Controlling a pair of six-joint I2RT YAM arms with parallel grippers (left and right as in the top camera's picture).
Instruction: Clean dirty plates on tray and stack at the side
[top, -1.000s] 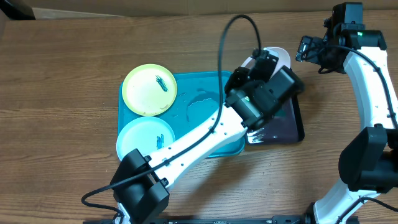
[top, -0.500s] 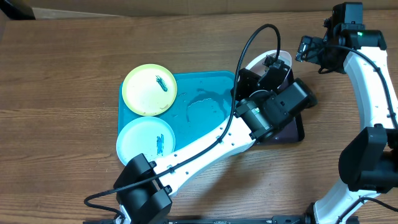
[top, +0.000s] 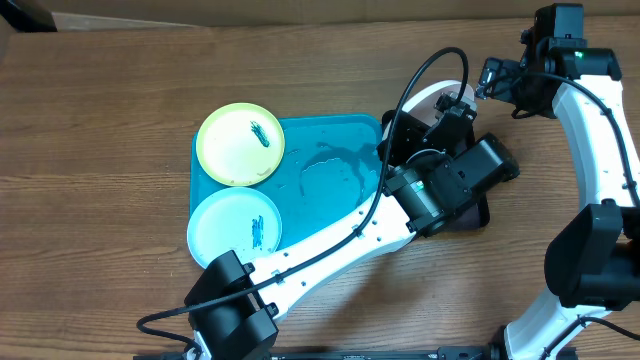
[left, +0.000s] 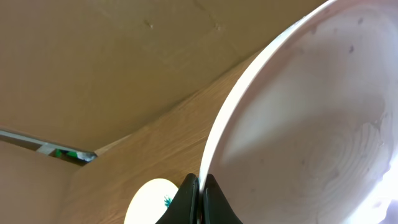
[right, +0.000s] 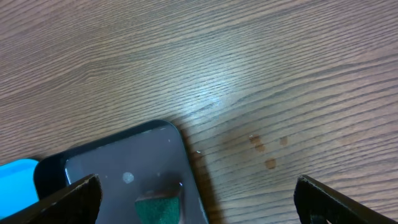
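Observation:
My left gripper (left: 200, 198) is shut on the rim of the white plate (left: 311, 118), which stands tilted on edge. From overhead, the white plate (top: 443, 97) shows past the tray's far right corner, above the black tray, with the left gripper (top: 437, 118) on its near edge. The yellow-green plate (top: 240, 143) and the pale blue plate (top: 234, 228) lie on the left side of the turquoise tray (top: 330, 175), each with teal smears. My right gripper (right: 198, 190) hangs open over the table, holding nothing, at the far right (top: 497, 78).
A black tray (right: 124, 165) with a green sponge (right: 158, 208) lies right of the turquoise tray, mostly under my left arm (top: 440, 190). Bare wood table (right: 280, 74) lies beyond it, with a few small stains (right: 267, 149).
My left wrist has risen a little and turned over the black tray, still gripping the white plate. The right arm and the two plates on the tray have not moved.

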